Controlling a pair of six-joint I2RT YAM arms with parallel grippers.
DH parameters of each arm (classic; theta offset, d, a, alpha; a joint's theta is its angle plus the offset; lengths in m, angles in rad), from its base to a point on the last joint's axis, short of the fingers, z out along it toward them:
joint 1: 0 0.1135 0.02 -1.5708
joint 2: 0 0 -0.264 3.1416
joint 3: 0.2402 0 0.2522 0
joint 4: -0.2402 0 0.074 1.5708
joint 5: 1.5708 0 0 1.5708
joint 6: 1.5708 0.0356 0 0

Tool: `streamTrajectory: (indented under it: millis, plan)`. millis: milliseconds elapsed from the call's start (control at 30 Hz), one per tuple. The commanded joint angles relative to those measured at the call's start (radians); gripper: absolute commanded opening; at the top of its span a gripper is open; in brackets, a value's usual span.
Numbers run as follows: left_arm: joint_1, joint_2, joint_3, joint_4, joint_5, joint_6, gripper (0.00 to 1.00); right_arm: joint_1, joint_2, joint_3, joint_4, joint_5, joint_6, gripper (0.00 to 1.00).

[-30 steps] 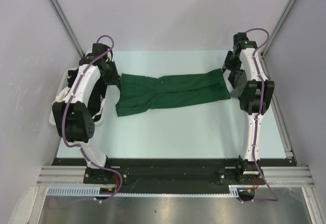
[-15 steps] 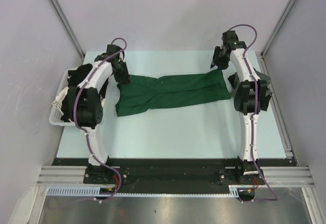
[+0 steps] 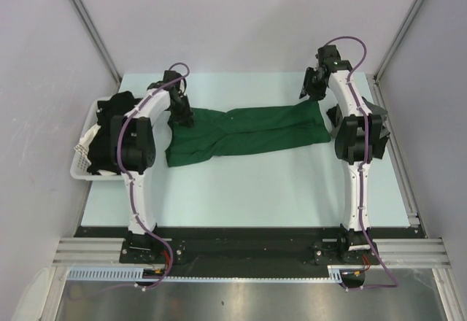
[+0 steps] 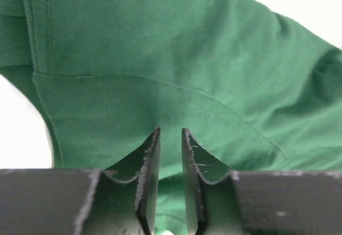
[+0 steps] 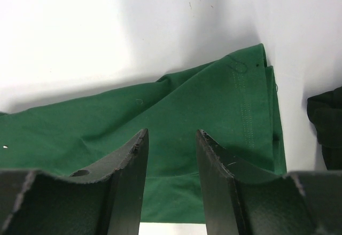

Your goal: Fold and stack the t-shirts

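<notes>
1. T-shirt (image 3: 248, 131), dark green soft cotton with stitched hems, lies as a long, creased band across the far half of the table (image 3: 255, 190).
2. Left tool (image 4: 171, 133), toward the table's far left, stands over it, its flat black fingers narrowly parted.
3. Right tool (image 5: 171, 133), toward the table's far right, is spread wider above a stitched hem corner.

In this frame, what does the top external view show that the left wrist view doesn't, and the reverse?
Only top external: the whole dark green t-shirt spread across the table, the white basket at the table's left edge, and the right gripper at the shirt's far right corner. Only left wrist: the left gripper close up, jaws narrowly apart over the fabric, and a stitched seam. Both: the t-shirt's green cloth.
</notes>
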Motion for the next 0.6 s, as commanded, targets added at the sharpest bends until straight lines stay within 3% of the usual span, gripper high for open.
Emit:
streamTrajectory:
  millis: [0, 100, 167, 567]
  plan:
    - [-0.01, 0.02, 0.048, 0.011, 0.012, -0.022, 0.28, 0.005, -0.015, 0.0, 0.016, -0.006, -0.015, 0.45]
    - [-0.013, 0.051, 0.06, -0.005, 0.004, -0.023, 0.17, 0.005, -0.016, -0.002, 0.014, -0.006, -0.014, 0.45]
    - [-0.015, 0.072, 0.07, -0.012, -0.005, -0.023, 0.01, 0.005, -0.018, -0.003, 0.013, -0.004, -0.014, 0.45]
    - [-0.02, 0.23, 0.24, -0.124, -0.091, -0.022, 0.0, 0.003, -0.038, -0.019, 0.011, 0.008, -0.023, 0.44]
